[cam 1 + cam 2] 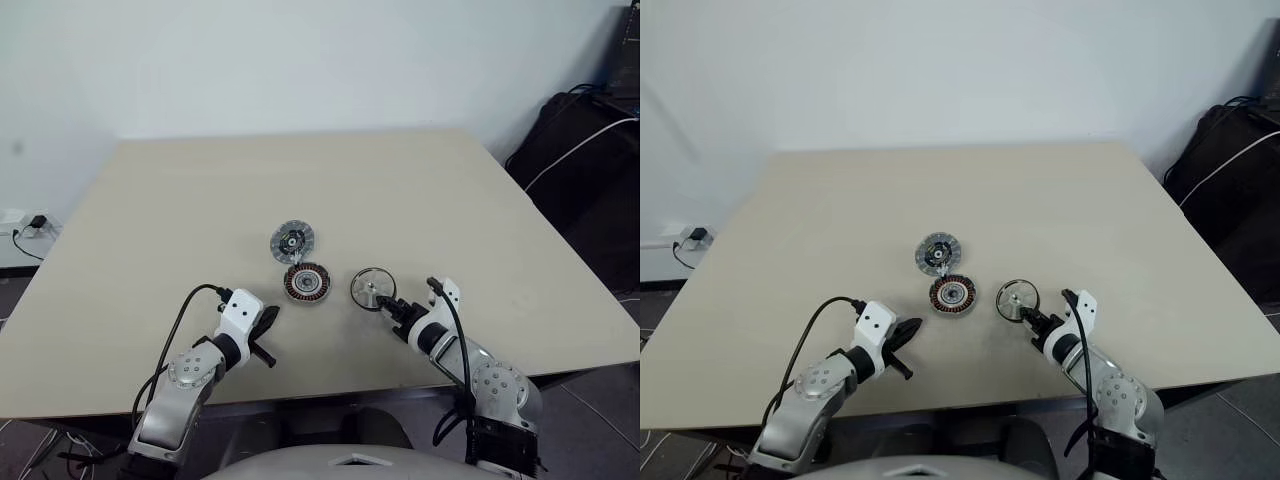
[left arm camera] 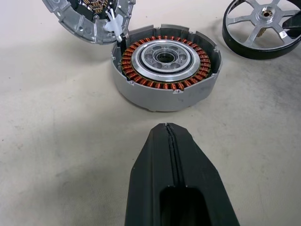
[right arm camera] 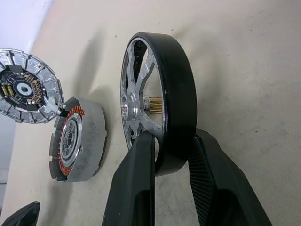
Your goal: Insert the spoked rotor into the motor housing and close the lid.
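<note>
- The right pincer (image 3: 171,146) is clenched on the dark rim of the spoked rotor (image 3: 157,99), one finger inside the rim between the spokes and the other outside. Gripping the rim leaves the shiny hub free, which I judge suits lowering it over the housing's centre.
- The rotor sits on the surface (image 1: 200,200) just right of the motor housing (image 1: 307,283), apart from it; the wrist view suggests its gripped edge is tilted.
- The motor housing rests flat with its open face up, copper windings ringing a pale centre, so it is ready to receive the rotor from above.
- The lid (image 1: 292,241) lies just behind the housing, touching or nearly touching its edge, with its lined face and dark centre upward. Placed there, it is out of the rotor's path yet close for closing.
- The left pincer (image 2: 169,136) is clenched empty, pointing at the housing from near it, probably waiting to steady it.
</note>
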